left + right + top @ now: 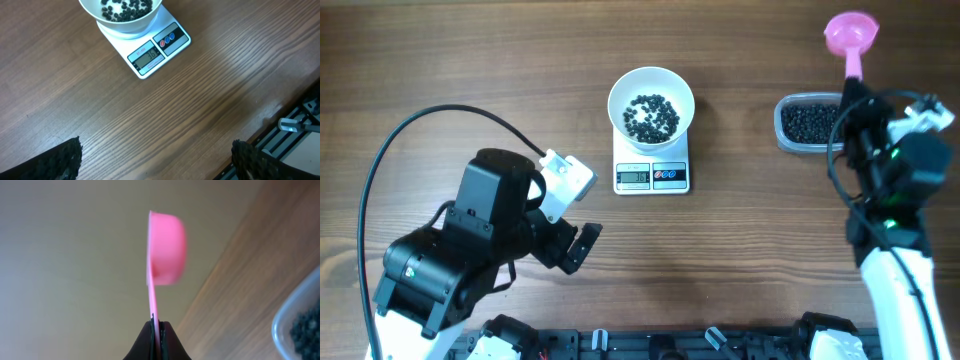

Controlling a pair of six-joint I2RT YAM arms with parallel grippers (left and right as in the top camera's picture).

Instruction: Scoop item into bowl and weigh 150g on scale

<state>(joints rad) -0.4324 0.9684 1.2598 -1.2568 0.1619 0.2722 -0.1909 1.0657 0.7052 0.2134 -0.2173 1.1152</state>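
- Overhead: the white bowl (651, 88) sits on the scale (652, 176) at mid-table, with a thin, scattered layer of black beads (651, 116) in its bottom.
- Overhead: the left gripper (577, 246) hangs high over the table (470, 60), below and to the left of the scale and well apart from it. Its jaws are spread and nothing is between them.
- Overhead: at the right, the right gripper (853, 84) is clamped on the handle of a pink scoop (850, 36). The scoop's cup points to the far edge, just beyond a clear tub (786, 122) filled with more beads.
- Left wrist: the two dark fingers (55, 162) stand wide apart at the lower corners, with bare wood between them. The bowl and scale lie far ahead at the top of the view, outside the jaws. The display is lit and reads about 36.
- Right wrist: the jaws are pressed together on the scoop's thin handle, which rises straight up from them. The cup is upright and blurred, so I cannot tell whether it holds anything.
- Right wrist: the tub's corner shows at lower right, off to the side of the jaws and apart from the scoop, with dark beads inside.
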